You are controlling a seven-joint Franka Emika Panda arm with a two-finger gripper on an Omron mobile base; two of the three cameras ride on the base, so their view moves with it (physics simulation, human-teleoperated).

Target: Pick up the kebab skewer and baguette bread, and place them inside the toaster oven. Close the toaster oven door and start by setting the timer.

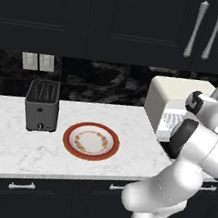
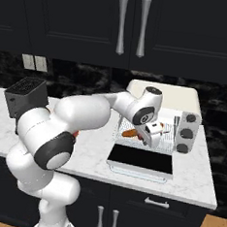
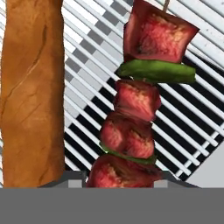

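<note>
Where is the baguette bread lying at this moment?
The baguette bread lies on the wire rack of the open toaster oven, alongside the kebab skewer; in the hand view it is left of the skewer.

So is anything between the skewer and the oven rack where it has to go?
Nothing visible. The skewer hangs in the gripper right over the wire rack of the toaster oven, whose door is folded down open. The baguette already lies on the rack beside it, apart from the skewer.
</note>
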